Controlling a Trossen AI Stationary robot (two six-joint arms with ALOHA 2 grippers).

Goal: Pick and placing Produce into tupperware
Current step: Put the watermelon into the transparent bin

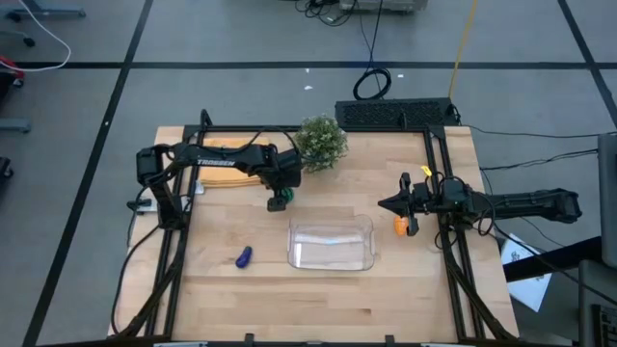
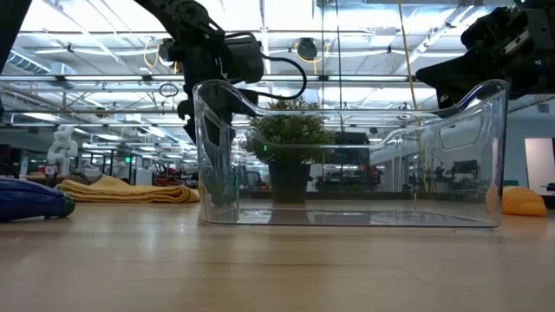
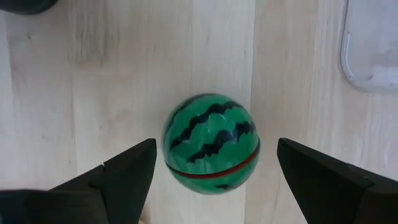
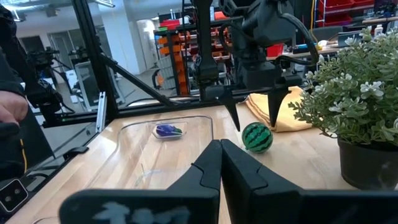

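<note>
The green dark-striped ball [image 3: 211,143] rests on the table between the fingers of my open left gripper [image 3: 216,149], which points down over it without touching it. The right wrist view shows that gripper's fingertips just above the ball [image 4: 257,137]. My left gripper [image 1: 280,198] is near the table's middle, left of the clear tupperware [image 1: 331,243]. The purple piece [image 1: 243,256] lies left of the tupperware. The orange piece [image 1: 401,226] lies right of it, beside my right gripper [image 1: 388,204], which is shut [image 4: 221,155] and hovers above the table.
A bushy potted plant [image 1: 321,142] stands at the far side, behind the ball. A folded yellow-orange cloth [image 1: 227,164] lies far left under my left arm. Black frame rails [image 1: 174,241] run along both table sides. A person's hand [image 4: 9,115] shows beyond the table.
</note>
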